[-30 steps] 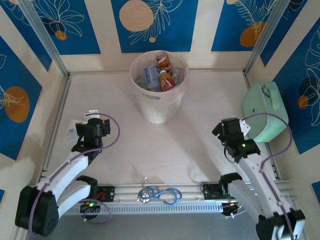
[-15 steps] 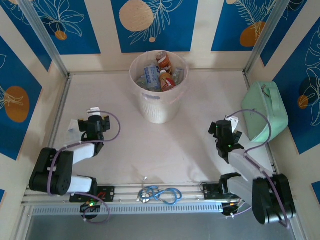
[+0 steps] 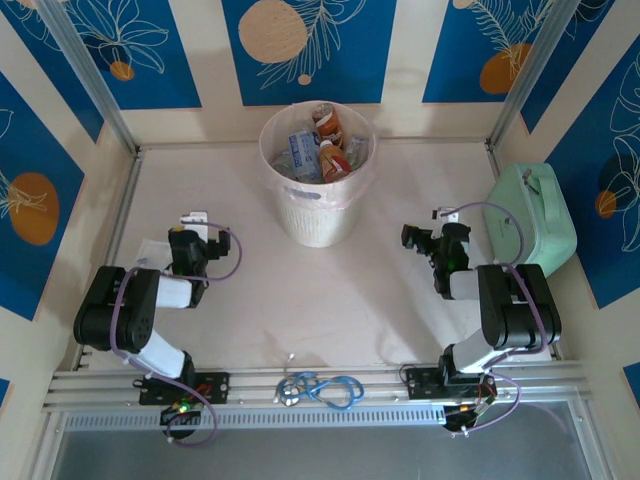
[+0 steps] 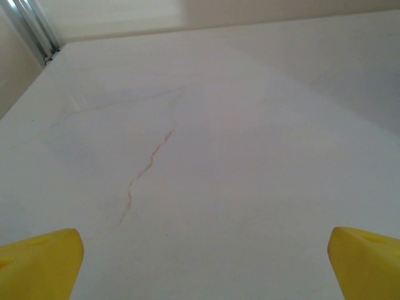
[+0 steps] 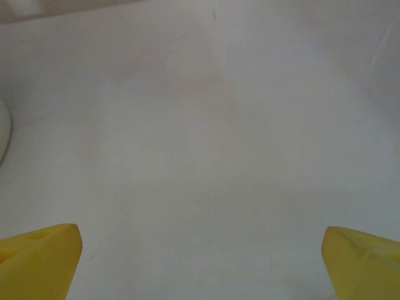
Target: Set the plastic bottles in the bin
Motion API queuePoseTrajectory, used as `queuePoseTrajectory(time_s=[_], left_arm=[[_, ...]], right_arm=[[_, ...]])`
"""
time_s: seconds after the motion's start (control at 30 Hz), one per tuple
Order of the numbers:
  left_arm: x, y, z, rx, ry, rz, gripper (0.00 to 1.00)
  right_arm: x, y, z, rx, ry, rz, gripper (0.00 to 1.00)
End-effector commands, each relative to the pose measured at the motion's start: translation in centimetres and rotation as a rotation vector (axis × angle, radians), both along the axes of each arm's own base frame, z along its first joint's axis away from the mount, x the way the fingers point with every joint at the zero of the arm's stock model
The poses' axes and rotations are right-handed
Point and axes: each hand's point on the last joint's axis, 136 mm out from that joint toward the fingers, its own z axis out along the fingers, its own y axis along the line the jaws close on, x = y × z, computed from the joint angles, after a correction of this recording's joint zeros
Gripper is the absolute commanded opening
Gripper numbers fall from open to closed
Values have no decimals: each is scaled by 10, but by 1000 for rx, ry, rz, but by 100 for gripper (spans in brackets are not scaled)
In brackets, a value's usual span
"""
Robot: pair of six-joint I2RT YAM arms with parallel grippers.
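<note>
Several plastic bottles (image 3: 318, 150) lie piled inside the bin (image 3: 318, 215), upper centre of the frame. I see my left claw (image 4: 203, 265) and right claw (image 5: 201, 262) both spread wide, empty, over bare desk (image 3: 330, 290).

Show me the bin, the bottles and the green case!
bin (image 3: 320, 215): top external view, on its white side wall.
bottles (image 3: 305, 148): top external view, on a blue-labelled bottle lying inside the bin.
green case (image 3: 545, 230): top external view, on its lid.
</note>
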Motion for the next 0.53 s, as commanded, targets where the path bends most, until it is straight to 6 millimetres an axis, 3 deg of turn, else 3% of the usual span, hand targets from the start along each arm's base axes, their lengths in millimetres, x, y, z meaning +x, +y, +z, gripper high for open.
queuePoseTrajectory(time_s=[0.0, 0.2, 0.5], left_arm=[[1, -3, 7, 3, -40, -21, 100], [3, -15, 5, 9, -26, -91, 100], [3, -15, 5, 3, -22, -97, 100]], right_arm=[[9, 11, 21, -9, -77, 65, 99], [9, 11, 21, -9, -76, 68, 99], [10, 14, 21, -8, -75, 84, 99]])
